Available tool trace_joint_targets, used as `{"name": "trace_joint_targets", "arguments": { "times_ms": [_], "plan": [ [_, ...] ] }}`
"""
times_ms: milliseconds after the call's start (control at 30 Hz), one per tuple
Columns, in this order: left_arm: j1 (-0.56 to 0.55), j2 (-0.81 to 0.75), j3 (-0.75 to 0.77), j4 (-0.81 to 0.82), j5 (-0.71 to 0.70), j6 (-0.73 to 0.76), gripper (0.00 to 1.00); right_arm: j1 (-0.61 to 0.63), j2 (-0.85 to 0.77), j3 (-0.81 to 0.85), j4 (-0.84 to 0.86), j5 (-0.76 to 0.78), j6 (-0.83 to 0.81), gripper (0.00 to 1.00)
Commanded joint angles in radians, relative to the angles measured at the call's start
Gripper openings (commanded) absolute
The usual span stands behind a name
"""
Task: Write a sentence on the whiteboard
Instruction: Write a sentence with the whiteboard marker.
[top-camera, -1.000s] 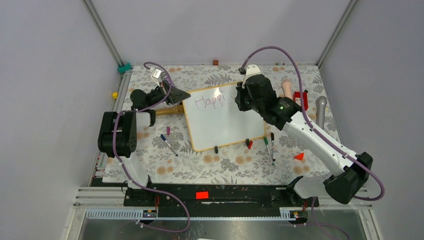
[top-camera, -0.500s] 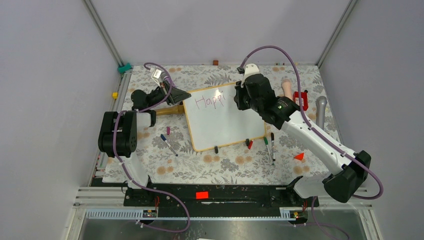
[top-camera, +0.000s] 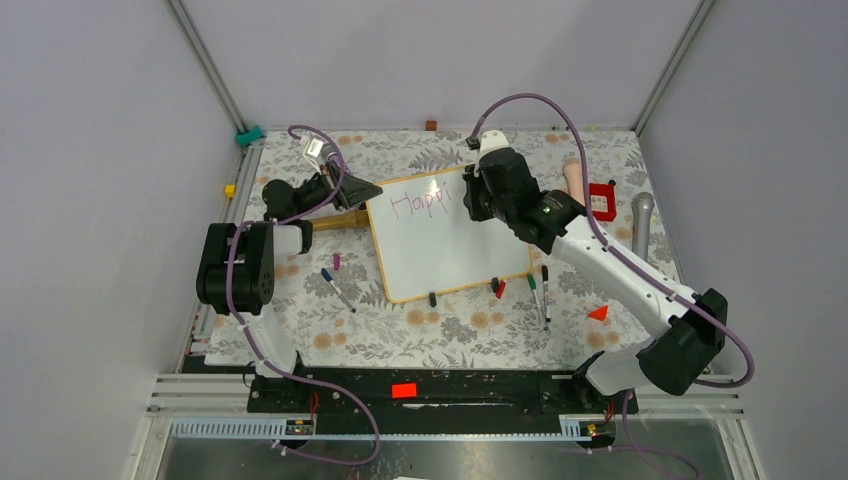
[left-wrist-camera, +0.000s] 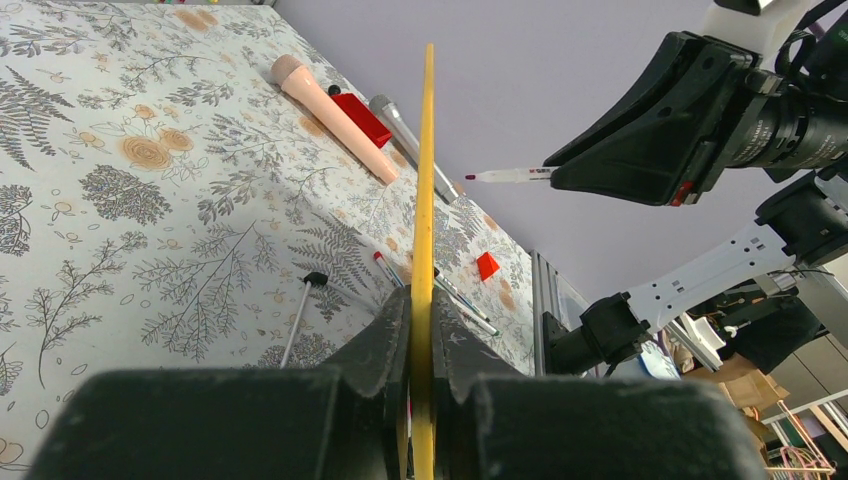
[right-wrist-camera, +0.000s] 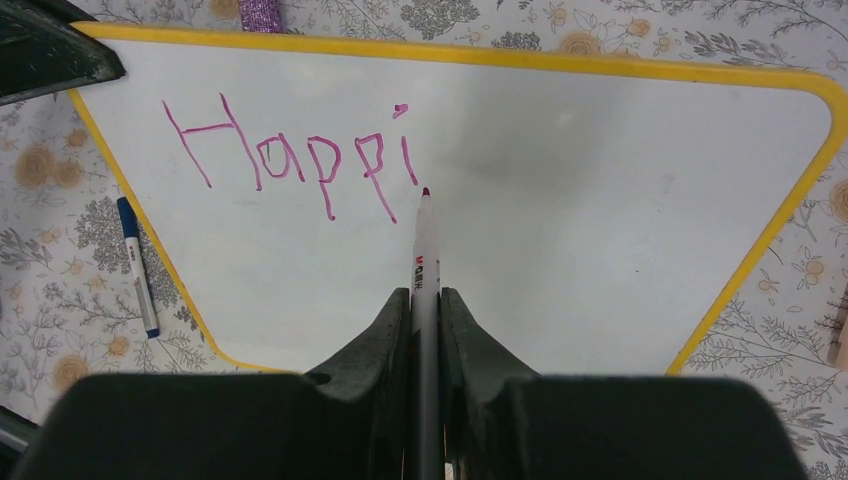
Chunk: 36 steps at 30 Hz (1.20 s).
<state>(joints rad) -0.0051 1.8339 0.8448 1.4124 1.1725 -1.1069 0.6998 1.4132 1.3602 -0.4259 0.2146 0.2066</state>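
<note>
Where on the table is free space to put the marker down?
Free: the near-left cloth between the blue marker and the arm bases, and the far strip behind the whiteboard. Crowded: right of the board, around the green marker, red block and red wedge.

Tilted yellow-rimmed whiteboard (top-camera: 450, 245) on the floral cloth bears pink lettering "Happi" (right-wrist-camera: 300, 160).

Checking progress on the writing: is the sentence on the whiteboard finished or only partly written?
Partly written: the sentence reads only "Happi" on the whiteboard.
</note>
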Motion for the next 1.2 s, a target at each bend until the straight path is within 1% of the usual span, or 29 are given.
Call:
{"name": "trace_joint_targets", "arguments": {
  "times_ms": [0, 333, 700, 1167],
  "plan": [
    [-0.026, 0.002, 0.020, 0.058, 0.060, 0.025, 0.00, -0.006, 0.025, 0.056, 0.047, 0.003, 0.000, 0.00],
    [-0.026, 0.010, 0.035, 0.059, 0.081, 0.024, 0.00, -0.005, 0.073, 0.110, 0.047, 0.045, -0.005, 0.00],
    [-0.026, 0.012, 0.037, 0.059, 0.081, 0.020, 0.00, -0.006, 0.066, 0.092, 0.030, 0.100, -0.020, 0.00],
    [-0.026, 0.008, 0.031, 0.058, 0.085, 0.035, 0.00, -0.006, 0.099, 0.088, 0.031, 0.094, 0.001, 0.00]
  ]
}}
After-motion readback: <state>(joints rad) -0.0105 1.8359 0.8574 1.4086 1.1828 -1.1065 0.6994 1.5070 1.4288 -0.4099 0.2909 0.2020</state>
